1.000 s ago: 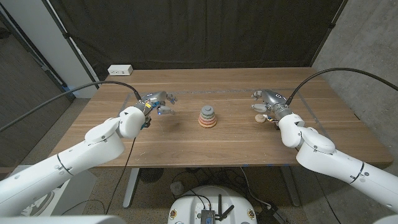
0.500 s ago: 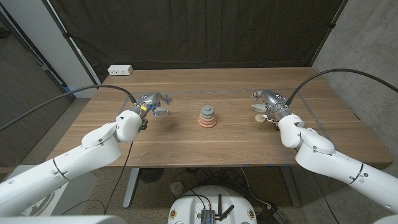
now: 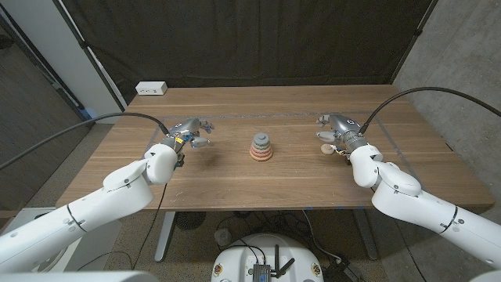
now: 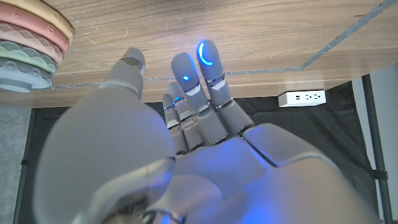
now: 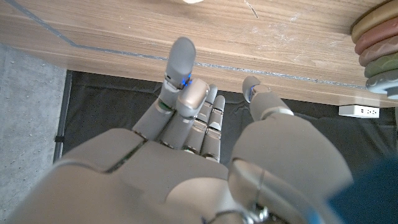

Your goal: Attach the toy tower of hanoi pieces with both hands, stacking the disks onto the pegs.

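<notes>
In the head view the stack of disks [image 3: 261, 147] is showing clearly enough for its separate layers to be made out. Beside it, toward the right hand [image 3: 335, 130], a small pale piece [image 3: 326, 149] is lying just below that hand, and the fingers are not touching it. The left hand [image 3: 192, 131], on the stack's other side, is showing its fingers partly open. In the left wrist view the stack [image 4: 30, 38] is being cut off by the picture's edge; the right wrist view is likewise cropping the stack [image 5: 377, 38] and the pale piece [image 5: 193, 1].
</notes>
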{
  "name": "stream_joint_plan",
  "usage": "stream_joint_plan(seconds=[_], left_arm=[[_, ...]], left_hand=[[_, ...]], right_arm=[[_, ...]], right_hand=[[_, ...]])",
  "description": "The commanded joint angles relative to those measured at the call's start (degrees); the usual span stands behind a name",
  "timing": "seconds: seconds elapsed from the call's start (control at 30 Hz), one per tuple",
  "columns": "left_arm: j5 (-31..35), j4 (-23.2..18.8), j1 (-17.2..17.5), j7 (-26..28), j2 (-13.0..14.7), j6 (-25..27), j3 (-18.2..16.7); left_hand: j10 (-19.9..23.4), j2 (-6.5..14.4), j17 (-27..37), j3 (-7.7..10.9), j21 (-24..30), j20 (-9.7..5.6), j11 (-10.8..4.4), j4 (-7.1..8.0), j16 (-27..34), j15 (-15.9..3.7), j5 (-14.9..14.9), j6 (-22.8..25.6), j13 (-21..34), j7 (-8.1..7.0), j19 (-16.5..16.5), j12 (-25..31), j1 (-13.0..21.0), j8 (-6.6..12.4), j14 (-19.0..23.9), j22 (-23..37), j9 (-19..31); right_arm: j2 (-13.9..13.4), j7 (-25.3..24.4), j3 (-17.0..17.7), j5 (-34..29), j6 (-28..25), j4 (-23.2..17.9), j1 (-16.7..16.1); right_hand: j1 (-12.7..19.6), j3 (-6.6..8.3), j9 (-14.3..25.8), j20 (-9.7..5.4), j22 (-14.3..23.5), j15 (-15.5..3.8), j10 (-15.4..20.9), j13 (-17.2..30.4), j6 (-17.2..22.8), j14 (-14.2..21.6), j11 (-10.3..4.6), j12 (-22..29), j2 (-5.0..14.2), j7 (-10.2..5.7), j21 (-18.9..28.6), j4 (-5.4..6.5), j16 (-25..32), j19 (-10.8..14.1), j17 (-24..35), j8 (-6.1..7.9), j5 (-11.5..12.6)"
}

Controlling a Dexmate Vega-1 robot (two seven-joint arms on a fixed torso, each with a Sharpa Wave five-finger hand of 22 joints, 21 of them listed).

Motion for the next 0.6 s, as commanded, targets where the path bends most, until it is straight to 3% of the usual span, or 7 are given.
stream_joint_plan(seconds=[0.03,0.47,0.6], left_arm=[[-1.29,0.19,1.41,2.69,-0.3,-0.09,-0.39],[-2.32,-0.09,1.47,2.48,0.94,-0.42,-0.56],[-2.67,0.1,1.65,2.99,0.78,-0.65,-0.74]], left_hand=[[0.66,0.42,0.0,0.47,0.03,-7.0,0.04,-0.07,0.11,-2.8,0.32,0.77,0.24,0.07,0.24,0.19,0.44,0.19,-0.02,0.15,0.03],[1.25,0.67,-0.01,0.65,-0.08,-6.98,0.08,-0.09,0.2,-2.8,0.42,1.16,0.35,0.14,0.17,0.16,0.53,0.18,-0.1,0.11,0.02],[1.18,0.7,0.08,0.67,-0.08,-6.97,-0.03,-0.08,0.32,-2.8,0.45,1.21,0.41,0.18,0.22,0.09,0.49,0.15,-0.02,0.11,0.02]], right_arm=[[-0.41,-0.55,0.3,-0.18,-0.41,-0.6,-0.77],[-1.05,0.12,-0.11,-0.99,-3.09,-2.23,-1.23],[-1.46,0.79,-0.62,-1.45,-3.86,-2.6,-0.99]], right_hand=[[0.63,0.25,0.2,-2.33,0.16,-0.79,0.03,0.17,0.46,0.26,0.13,-0.11,0.03,0.01,0.29,-0.11,0.15,0.46,0.12,0.19,0.35],[0.61,0.24,0.46,-2.32,0.18,-0.77,-0.42,-0.01,-0.29,0.25,0.29,-0.34,-0.06,0.1,0.29,-0.08,0.22,0.42,0.14,0.03,0.37],[0.58,0.24,0.48,-2.31,0.22,-0.75,-2.19,-0.22,-0.68,0.34,0.77,-0.96,-0.19,0.23,0.28,-0.08,0.4,0.26,0.32,-0.16,0.39]])
